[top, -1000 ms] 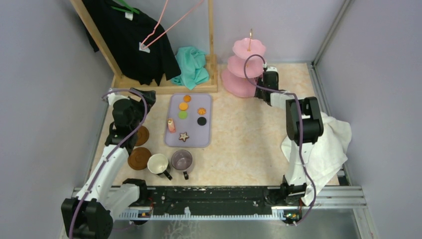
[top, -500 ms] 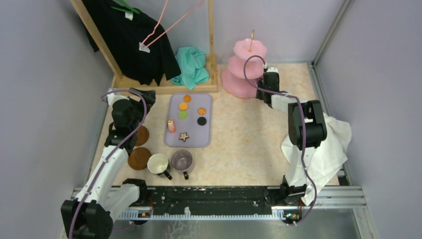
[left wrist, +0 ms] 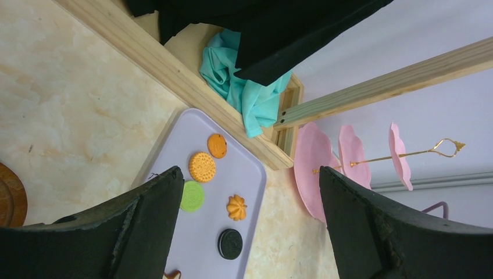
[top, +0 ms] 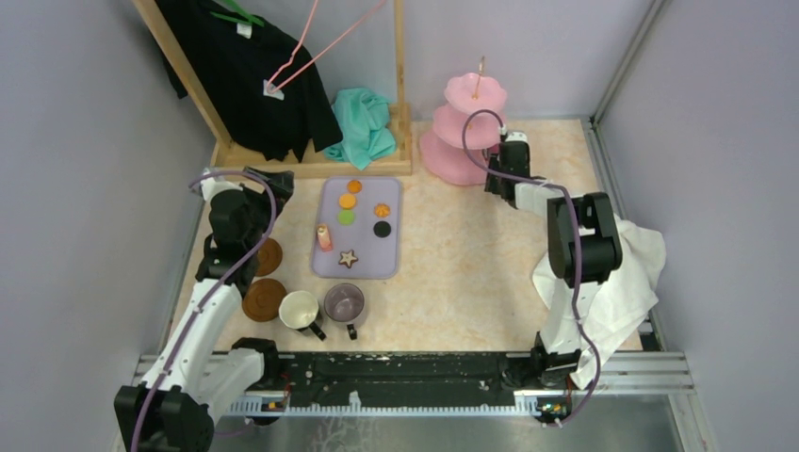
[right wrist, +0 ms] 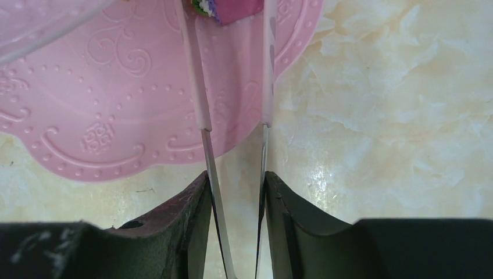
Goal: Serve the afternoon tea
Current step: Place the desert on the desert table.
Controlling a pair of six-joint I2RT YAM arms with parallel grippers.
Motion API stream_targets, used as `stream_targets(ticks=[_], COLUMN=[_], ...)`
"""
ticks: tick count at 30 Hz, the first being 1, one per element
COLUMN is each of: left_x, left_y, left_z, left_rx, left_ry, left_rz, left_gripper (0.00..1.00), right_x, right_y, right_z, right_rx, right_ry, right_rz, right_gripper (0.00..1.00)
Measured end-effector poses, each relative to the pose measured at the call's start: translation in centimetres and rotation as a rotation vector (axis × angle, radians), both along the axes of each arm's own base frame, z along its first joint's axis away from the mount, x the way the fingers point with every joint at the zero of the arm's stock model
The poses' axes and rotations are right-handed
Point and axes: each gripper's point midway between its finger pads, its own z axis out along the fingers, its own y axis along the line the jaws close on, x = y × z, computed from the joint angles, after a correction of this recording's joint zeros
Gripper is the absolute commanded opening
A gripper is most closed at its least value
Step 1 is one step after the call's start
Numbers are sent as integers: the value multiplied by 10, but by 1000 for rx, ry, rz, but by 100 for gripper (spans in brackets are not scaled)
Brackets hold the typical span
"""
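The right pincer (right wrist: 235, 180), clamped on the tongs (right wrist: 196, 87) low beside the far pink stand (right wrist: 104, 104), could snag a tier rim and tip it; the left pincer (left wrist: 250, 174) hangs wide apart.

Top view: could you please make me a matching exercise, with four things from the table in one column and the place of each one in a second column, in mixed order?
Things
1. star cookie
2. cream mug
3. pink three-tier stand
4. white towel

Places
A. far side of the table, right of the wooden rack
B. on the lilac tray
C. hanging over the table's right edge
D. near side, between a brown coaster and the see-through mug

Pairs: 1-B, 2-D, 3-A, 4-C
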Motion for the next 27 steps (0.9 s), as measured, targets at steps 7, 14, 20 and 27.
stream_targets(ticks=[7, 14, 20, 27], left_x=[-4, -10, -17, -22], left_y=[0, -1, -1, 0], left_z=[1, 6, 13, 14], left_rx=[-2, -6, -9, -9], left_ry=[4, -9, -25, -24], left_rz=[-2, -12, -18, -18], left_gripper=[92, 92, 92, 92], right_x=[-9, -18, -34, -52], right_y=[-1, 1, 6, 7], right_z=[15, 25, 25, 33], right_rx=[5, 8, 4, -9], right_ry=[-24, -42, -32, -49], right_rz=[-1, 6, 18, 16], right_gripper=[37, 37, 36, 35])
